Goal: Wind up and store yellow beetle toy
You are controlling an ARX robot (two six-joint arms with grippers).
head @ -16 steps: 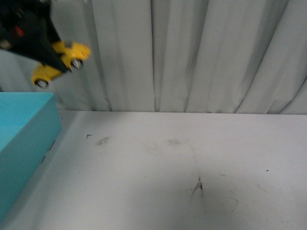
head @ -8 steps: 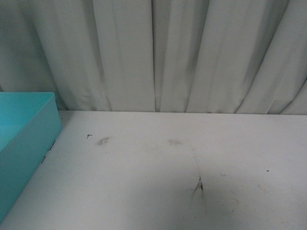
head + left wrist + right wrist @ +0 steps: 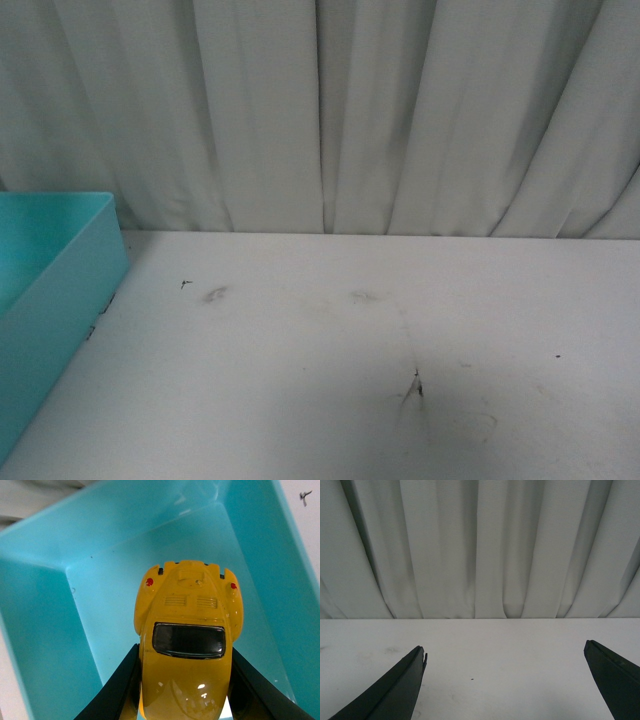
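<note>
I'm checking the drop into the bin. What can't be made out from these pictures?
Left wrist view: the car hides its own wheels and the left gripper pads; its height above the bin floor unclear.
Front view: bin cut by left edge; car, arms out of frame.

**Left wrist view.** The front end of the yellow beetle toy (image 3: 187,650) is cut off by the picture's edge. Its wheels are hidden behind the fingers (image 3: 117,690) of the left gripper (image 3: 184,649), which flank it. The turquoise box (image 3: 45,630) below the gripper is cropped at several edges.

**Right wrist view.** Only the tips of the right gripper (image 3: 505,646) are shown. A dark speck (image 3: 472,680) on the table (image 3: 520,700) between them is too small to be identified.

**Front view.** The box is cut off at the edge.
</note>
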